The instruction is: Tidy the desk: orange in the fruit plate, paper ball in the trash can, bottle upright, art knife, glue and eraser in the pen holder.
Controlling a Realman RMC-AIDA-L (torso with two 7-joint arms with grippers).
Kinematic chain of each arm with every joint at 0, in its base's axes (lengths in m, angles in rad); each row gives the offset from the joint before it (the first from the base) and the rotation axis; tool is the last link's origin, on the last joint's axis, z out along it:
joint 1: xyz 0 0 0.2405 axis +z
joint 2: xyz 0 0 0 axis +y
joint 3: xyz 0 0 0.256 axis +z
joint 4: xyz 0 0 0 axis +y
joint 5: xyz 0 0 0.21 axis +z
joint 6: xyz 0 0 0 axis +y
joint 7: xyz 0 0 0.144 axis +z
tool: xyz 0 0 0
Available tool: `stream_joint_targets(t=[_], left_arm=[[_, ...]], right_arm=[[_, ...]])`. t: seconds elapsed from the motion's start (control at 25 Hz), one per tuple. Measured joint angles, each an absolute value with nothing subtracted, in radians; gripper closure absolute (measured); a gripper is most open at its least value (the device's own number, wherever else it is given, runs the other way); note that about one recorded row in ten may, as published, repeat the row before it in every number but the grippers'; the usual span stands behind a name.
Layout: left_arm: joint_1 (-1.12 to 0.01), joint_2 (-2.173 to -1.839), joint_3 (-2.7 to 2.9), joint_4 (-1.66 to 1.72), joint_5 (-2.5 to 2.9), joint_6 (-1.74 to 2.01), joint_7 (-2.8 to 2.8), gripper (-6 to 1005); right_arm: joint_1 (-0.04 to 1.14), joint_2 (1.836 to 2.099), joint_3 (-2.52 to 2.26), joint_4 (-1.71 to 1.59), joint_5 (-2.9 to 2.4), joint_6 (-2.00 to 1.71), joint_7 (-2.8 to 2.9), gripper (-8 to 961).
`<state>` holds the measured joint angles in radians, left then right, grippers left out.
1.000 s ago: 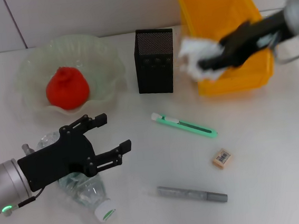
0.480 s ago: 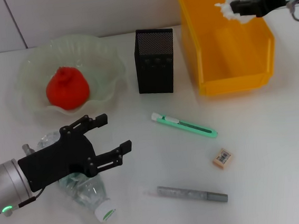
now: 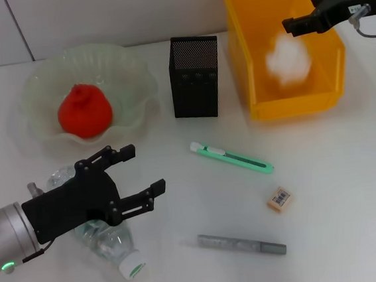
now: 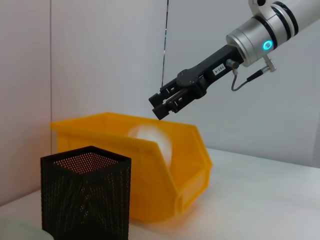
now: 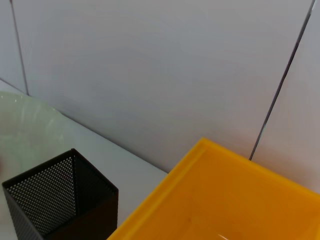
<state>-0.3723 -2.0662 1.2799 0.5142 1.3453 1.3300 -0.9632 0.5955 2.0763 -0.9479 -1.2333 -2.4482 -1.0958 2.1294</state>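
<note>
The white paper ball (image 3: 287,59) is blurred inside the yellow trash bin (image 3: 264,104); it also shows in the left wrist view (image 4: 151,142). My right gripper (image 3: 295,25) hangs open and empty above the bin (image 4: 161,104). The orange (image 3: 84,111) lies in the clear fruit plate (image 3: 129,61). My left gripper (image 3: 144,166) is open just above the clear bottle (image 3: 111,242), which lies on its side. The green art knife (image 3: 231,157), the eraser (image 3: 279,199) and the grey glue stick (image 3: 241,244) lie on the desk. The black mesh pen holder (image 3: 195,77) stands between plate and bin.
The white desk ends at a tiled wall behind the plate, holder and bin. The right wrist view shows the pen holder (image 5: 55,200), the bin's rim (image 5: 200,165) and the plate's edge (image 5: 20,130).
My right gripper carried the paper ball from the bin's front over the bin and let it go; the ball has dropped into the bin. The left arm has not moved.
</note>
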Motion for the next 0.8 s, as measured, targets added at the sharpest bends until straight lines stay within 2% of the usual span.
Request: stream_joint_targets(t=[0.28,0.36,0.6,0.8], left_arm=[[-0.37,-2.063,1.287,0.532,1.354,1.341,-0.961,136],[-0.37,-2.063,1.287,0.545,1.371,1.35,-0.961,136],[-0.368,-2.063,1.287,0.618,1.424,1.411,-0.977,136],[-0.364,-2.058,1.273,0.863,1.59,1.493,-1.146,137]], right_arm=[[0.547,2.075,-0.927,-1.314,-2.359,-1.175,2.166,228],[0.492,2.072,-0.893,-1.37,-2.223,-1.255,2.149,116],[0.401,2.063,-0.757,-1.405,-1.943,-1.506,2.031,118],[0.317,2.077,-0.663,-1.336,-1.856,-1.685,1.852,116]])
